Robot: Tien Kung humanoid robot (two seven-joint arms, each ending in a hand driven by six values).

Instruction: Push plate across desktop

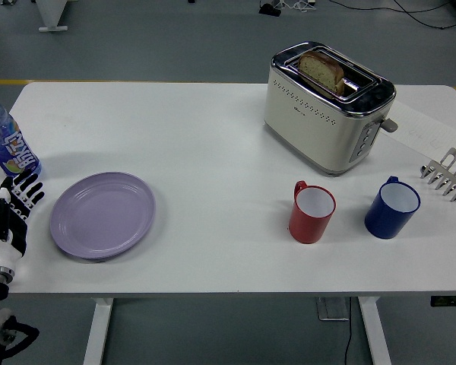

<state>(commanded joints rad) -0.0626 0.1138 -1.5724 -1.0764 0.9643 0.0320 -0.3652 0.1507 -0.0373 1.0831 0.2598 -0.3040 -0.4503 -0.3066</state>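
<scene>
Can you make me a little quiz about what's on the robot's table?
1. True or false: the left hand is already touching the purple plate.
2. What sits in the toaster? A) a slice of bread B) a spoon C) nothing
3. Which mug stands nearer the plate, the red mug or the blue mug?

Key:
1. False. The hand is at the table's left edge, beside the plate, with a gap between them.
2. A.
3. The red mug.
</scene>
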